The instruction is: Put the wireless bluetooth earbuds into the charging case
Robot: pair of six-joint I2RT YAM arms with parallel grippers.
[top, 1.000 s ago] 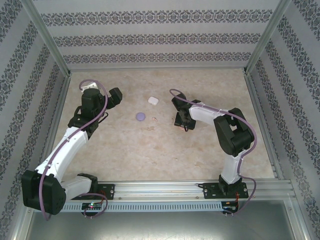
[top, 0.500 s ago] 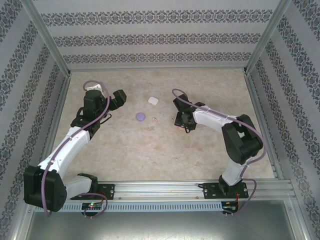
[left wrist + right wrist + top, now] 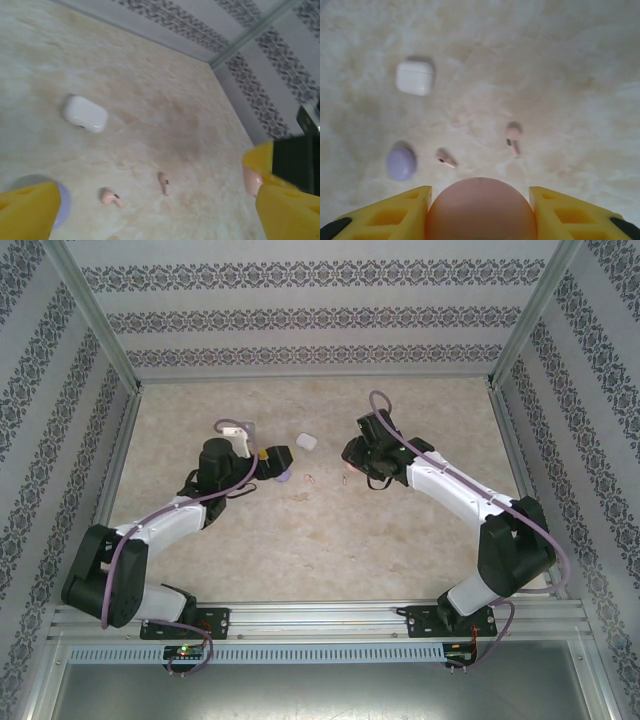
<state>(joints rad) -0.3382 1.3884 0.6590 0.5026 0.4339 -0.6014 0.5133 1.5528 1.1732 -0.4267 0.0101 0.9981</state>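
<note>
My right gripper (image 3: 480, 192) is holding the pink case (image 3: 480, 215) between its yellow fingers. My left gripper (image 3: 155, 212) is standing wide open with nothing in it, just beside the purple case (image 3: 62, 199). One pale pink earbud (image 3: 513, 137) and its twin earbud (image 3: 446, 159) are lying apart on the table (image 3: 580, 60) between my two grippers, and the closed white case (image 3: 415, 77) is lying beyond them.

Left arm: extended toward the far centre.
Left gripper (image 3: 275, 462) (image 3: 157, 210): jaws set wide apart.
Right arm: stretched far and leftward.
Right gripper (image 3: 348, 456) (image 3: 480, 221): closed around pink case (image 3: 481, 200).
</note>
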